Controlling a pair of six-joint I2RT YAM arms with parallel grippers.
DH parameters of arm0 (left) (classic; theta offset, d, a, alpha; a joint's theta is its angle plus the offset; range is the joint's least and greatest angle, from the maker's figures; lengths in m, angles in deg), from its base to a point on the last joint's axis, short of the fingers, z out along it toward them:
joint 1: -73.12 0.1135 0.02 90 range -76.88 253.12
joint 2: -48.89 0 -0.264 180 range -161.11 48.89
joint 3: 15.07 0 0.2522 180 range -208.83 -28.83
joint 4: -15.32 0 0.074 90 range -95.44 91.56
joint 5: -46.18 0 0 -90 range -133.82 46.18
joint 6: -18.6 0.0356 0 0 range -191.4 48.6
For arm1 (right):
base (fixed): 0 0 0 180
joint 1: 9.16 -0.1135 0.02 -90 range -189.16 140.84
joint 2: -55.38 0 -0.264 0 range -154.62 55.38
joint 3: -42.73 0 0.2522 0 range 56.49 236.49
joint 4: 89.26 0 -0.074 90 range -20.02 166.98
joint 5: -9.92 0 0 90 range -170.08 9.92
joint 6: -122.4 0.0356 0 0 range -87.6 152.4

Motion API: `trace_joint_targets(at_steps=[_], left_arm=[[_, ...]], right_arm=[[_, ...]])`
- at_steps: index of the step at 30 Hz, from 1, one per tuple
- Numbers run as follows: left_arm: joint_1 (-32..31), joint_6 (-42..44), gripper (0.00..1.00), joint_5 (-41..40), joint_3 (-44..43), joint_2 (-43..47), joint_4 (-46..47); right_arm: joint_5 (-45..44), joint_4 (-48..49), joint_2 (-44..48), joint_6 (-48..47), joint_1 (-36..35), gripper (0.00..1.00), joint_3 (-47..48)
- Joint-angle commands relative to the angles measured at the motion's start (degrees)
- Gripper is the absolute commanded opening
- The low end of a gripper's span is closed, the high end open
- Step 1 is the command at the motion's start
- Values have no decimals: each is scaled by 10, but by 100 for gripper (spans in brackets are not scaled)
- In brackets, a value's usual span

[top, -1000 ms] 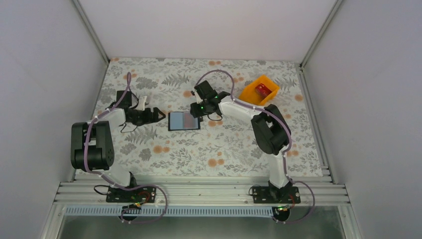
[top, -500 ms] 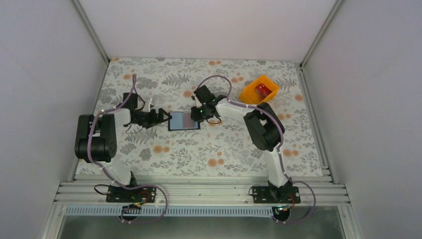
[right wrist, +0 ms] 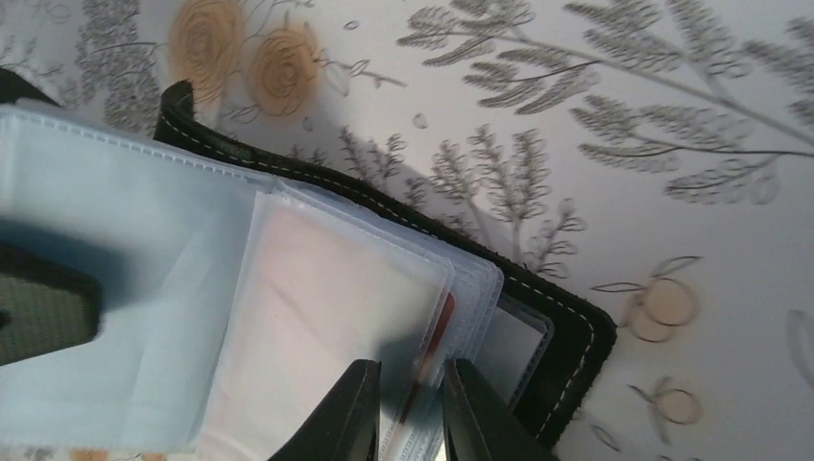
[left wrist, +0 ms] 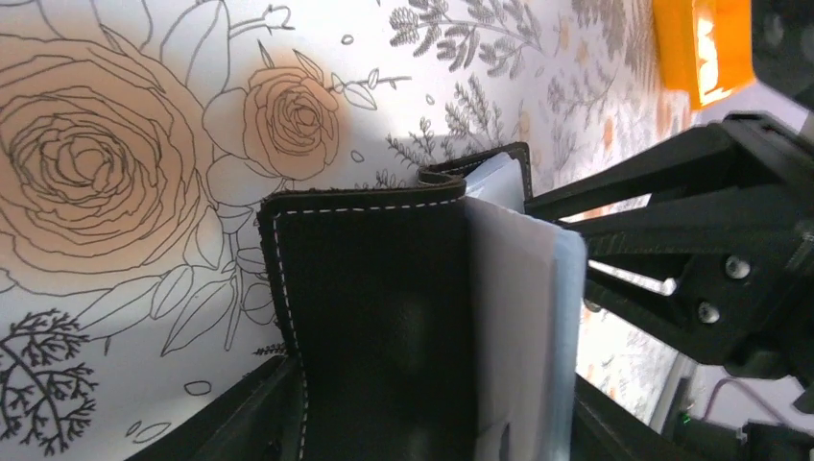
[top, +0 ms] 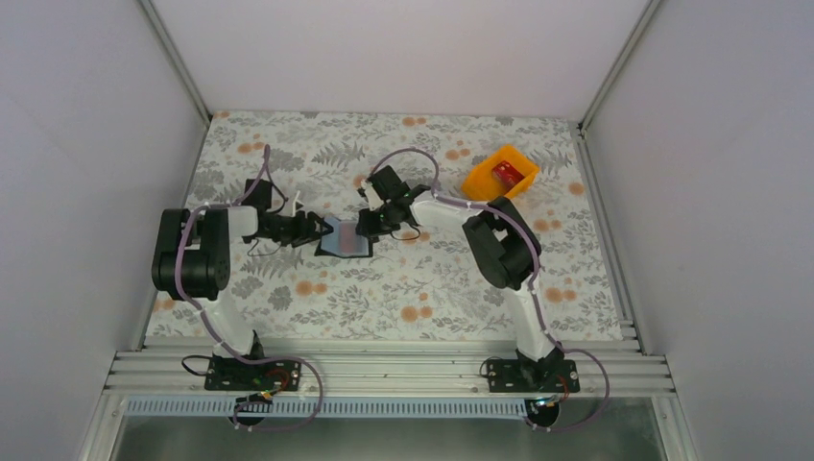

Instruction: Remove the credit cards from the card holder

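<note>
The left arm (top: 192, 259) is bending at the elbow and reaching across the bench (top: 432, 288) toward the middle. The right arm (top: 499, 250) is reaching the other way, so the 2 arms are meeting tip to tip.

The left pincer (top: 320, 232) is sitting low over the bench. Its 2 fingers are partly apart and pressing on the card holder (left wrist: 384, 327), 1 on the black cover and 1 on the side with the pockets. The card holder is sitting right between these fingers, with its near side tipping up off the bench.

The right pincer (right wrist: 411, 370) is pointing down onto the far side of the card holder. Its 2 fingers are almost together. They are pinching the thin edge of a red credit card (right wrist: 427, 351), along with the see-through sleeve around it.

The card holder is black with white stitching along its edge. It is lying half open, and its clear pockets (right wrist: 326, 317) are fanning out, pale blue and a little pink. The credit card is sticking up only a little from its pocket, just between the right fingers.

Well behind the right pincer, an orange bin (top: 485, 182) is holding 1 more red card (top: 507, 173).
</note>
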Motion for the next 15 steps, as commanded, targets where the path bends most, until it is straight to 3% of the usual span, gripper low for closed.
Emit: trace_joint_targets(at_steps=[1, 7, 11, 15], left_arm=[[-6, 6, 53, 5, -3, -15, -14], [-6, 10, 27, 0, -2, -13, -14], [-6, 14, 3, 1, -6, -19, -20], [-6, 26, 2, 10, -19, -21, -33]], right_arm=[[89, 37, -21, 6, -14, 20, 15], [138, 58, -26, 11, -13, 20, 27], [160, 67, -28, 10, -13, 20, 40], [195, 82, -19, 8, -11, 22, 52]])
